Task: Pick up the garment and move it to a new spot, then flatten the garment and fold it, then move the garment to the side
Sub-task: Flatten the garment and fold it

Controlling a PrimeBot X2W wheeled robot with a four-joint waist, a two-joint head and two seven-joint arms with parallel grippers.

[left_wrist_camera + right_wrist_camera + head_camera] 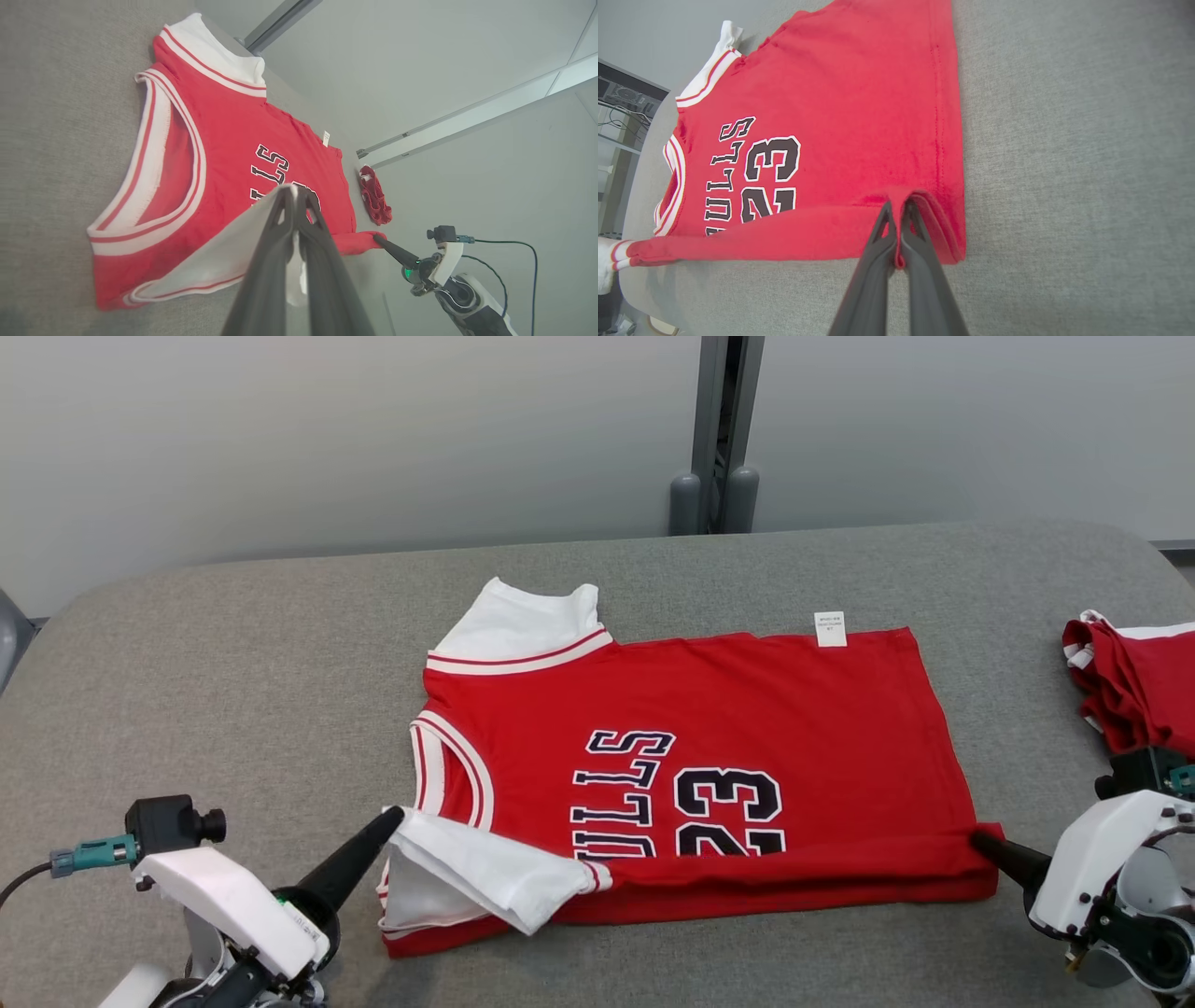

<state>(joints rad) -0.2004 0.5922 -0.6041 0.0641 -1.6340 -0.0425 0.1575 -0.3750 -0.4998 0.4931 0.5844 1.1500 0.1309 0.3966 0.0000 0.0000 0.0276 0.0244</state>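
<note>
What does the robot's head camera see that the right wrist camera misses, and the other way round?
Head view adds: the left gripper pinching the white sleeve, a second red garment at the table's right edge, and a grey post by the wall.
Right wrist view adds: a shelf with cables beyond the table, and a close look at the right gripper shut on the folded red hem.
Both share: the red jersey with 23 on it, the grey table, and the right gripper.
</note>
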